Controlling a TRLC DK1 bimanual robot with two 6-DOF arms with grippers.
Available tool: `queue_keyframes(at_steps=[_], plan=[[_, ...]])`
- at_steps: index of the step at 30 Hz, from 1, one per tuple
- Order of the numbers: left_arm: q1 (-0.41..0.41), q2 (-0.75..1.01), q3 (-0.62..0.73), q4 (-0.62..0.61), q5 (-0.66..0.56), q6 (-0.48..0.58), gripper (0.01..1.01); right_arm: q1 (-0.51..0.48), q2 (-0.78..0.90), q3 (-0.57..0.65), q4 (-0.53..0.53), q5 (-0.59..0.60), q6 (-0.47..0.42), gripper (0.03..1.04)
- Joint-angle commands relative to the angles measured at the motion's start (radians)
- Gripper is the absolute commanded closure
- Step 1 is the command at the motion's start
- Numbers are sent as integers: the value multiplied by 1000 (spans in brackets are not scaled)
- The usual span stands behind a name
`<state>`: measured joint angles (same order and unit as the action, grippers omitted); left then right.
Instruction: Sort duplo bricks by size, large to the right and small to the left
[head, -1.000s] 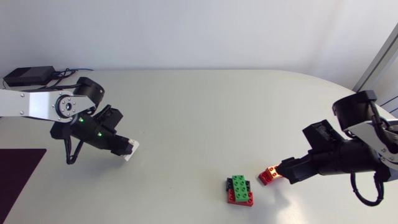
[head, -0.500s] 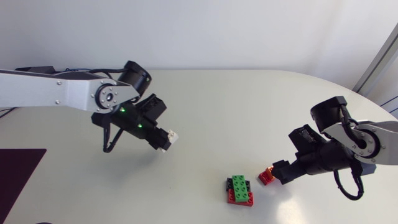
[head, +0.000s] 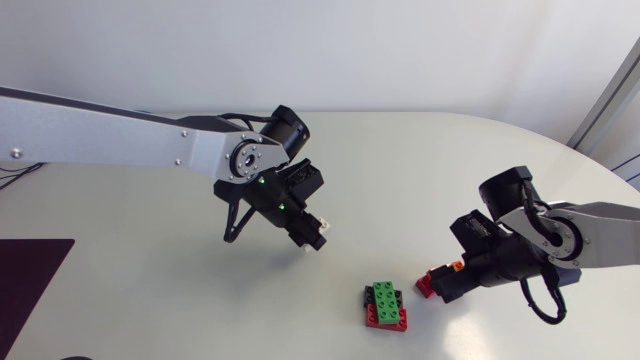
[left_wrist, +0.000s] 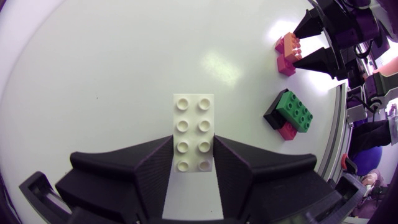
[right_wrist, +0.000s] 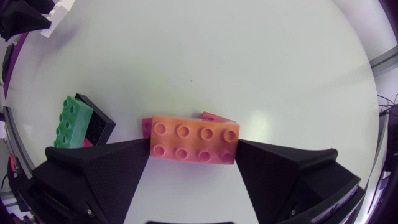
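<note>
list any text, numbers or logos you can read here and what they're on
No readable text anywhere in these views.
The white brick, orange brick and green brick show plain studs; any embossing on them is too small to read.

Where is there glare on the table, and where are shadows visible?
Left wrist view: a bright glare patch on the table ahead of the white brick. Right wrist view: a weaker bright spot beside the orange brick. Head view: a soft shadow under the left gripper.
</note>
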<state>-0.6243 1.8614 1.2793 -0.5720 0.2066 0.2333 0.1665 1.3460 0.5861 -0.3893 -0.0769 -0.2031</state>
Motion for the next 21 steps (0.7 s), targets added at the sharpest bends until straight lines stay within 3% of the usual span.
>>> queue_keyframes(at_steps=[1,3,6,15,21], plan=[[-17,42,40,-15,10,-26,754,10,13,-35,30,12,-18,364],[-29,62,58,-15,8,-26,756,13,8,-35,38,14,-21,426],[-46,88,94,-17,10,-26,754,11,-13,-26,49,6,-27,603],[-95,163,213,-25,36,-26,754,-42,-104,58,1,-3,-47,603],[-137,239,299,-28,36,-26,754,-53,-2,116,38,-8,-41,597]])
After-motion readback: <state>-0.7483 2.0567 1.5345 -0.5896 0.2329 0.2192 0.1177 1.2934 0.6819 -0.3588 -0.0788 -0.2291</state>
